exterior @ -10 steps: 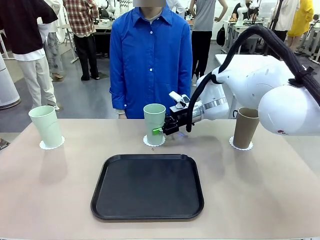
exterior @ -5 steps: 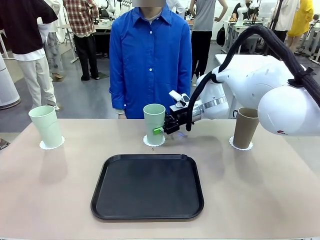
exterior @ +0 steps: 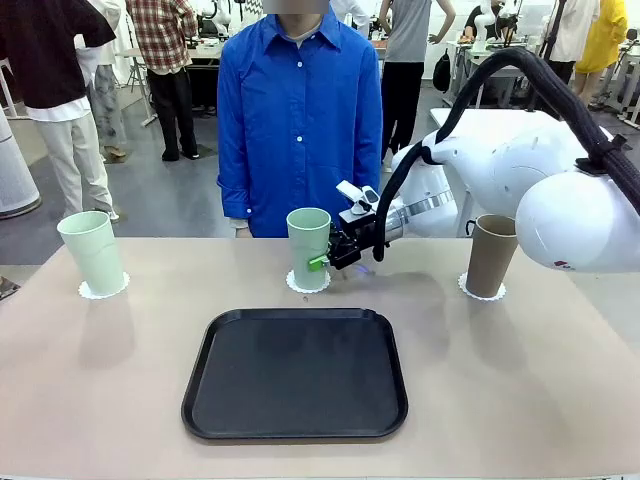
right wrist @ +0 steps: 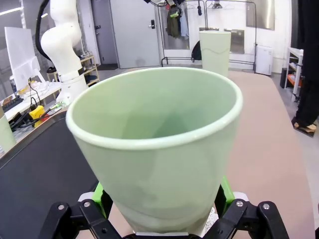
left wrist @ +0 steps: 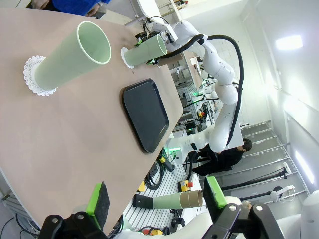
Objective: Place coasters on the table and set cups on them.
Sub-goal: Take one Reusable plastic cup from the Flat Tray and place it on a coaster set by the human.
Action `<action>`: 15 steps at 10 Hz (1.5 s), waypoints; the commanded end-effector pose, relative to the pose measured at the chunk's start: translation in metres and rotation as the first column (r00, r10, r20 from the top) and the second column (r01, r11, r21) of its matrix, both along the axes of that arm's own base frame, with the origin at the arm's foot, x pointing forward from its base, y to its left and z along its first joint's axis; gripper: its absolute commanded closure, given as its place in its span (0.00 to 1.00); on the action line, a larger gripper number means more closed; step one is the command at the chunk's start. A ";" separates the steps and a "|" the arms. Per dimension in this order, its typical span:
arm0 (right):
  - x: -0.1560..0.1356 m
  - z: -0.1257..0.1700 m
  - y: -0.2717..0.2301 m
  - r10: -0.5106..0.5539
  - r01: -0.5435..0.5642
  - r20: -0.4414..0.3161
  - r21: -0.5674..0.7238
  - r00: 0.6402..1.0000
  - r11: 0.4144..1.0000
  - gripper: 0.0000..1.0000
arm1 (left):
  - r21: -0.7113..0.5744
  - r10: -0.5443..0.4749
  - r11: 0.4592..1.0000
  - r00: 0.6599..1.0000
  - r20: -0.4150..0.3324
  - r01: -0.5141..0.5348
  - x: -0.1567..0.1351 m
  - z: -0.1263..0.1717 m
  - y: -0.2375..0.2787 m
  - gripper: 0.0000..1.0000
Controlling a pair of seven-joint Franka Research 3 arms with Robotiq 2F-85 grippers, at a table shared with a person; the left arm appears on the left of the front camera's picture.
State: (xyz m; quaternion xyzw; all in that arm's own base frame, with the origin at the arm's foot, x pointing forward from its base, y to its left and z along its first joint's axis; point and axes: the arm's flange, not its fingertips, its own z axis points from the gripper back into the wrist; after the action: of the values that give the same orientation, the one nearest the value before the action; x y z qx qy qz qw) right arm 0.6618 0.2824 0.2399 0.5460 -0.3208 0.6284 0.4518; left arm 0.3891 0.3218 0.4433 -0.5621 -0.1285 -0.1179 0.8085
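Now mint cup (exterior: pixel 309 247) between right end effector (exterior: pixel 322 262) pads (upright)

Table (exterior: pixel 100 400): smooth beige-pink top, rounded corners; a person stands at its far edge. Black tray (exterior: pixel 295 373) lies flat at centre, toward the near edge; nothing on it. Three white scalloped coasters along the far side, well apart: left coaster (exterior: pixel 104 291), middle coaster (exterior: pixel 306 285) just beyond the tray's far rim, right coaster (exterior: pixel 481 291). Each carries one upright cup: pale mint cup (exterior: pixel 92 251) at left; second mint cup (exterior: pixel 309 247) at middle; taupe brown cup (exterior: pixel 491 255) at right.
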 end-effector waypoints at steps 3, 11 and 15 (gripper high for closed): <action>0.012 0.009 -0.009 0.026 -0.027 -0.014 -0.004 1.000 1.000 0.00 | 0.005 0.004 1.000 1.000 -0.003 -0.004 -0.001 0.002 0.000 0.00; 0.018 0.026 -0.043 -0.036 0.036 -0.001 -0.026 0.999 0.999 0.00 | 0.005 0.004 1.000 1.000 -0.003 -0.004 -0.001 0.002 0.000 0.00; 0.005 0.057 -0.074 -0.094 0.099 0.046 -0.113 0.994 0.989 0.00 | 0.005 0.004 1.000 1.000 -0.003 -0.004 -0.001 0.002 0.000 0.00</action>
State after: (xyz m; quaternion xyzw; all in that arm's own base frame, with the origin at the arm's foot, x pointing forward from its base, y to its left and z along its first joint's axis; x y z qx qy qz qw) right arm 0.6838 0.2180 0.2859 0.5102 -0.3351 0.6310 0.4787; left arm 0.3891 0.3219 0.4433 -0.5621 -0.1285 -0.1178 0.8085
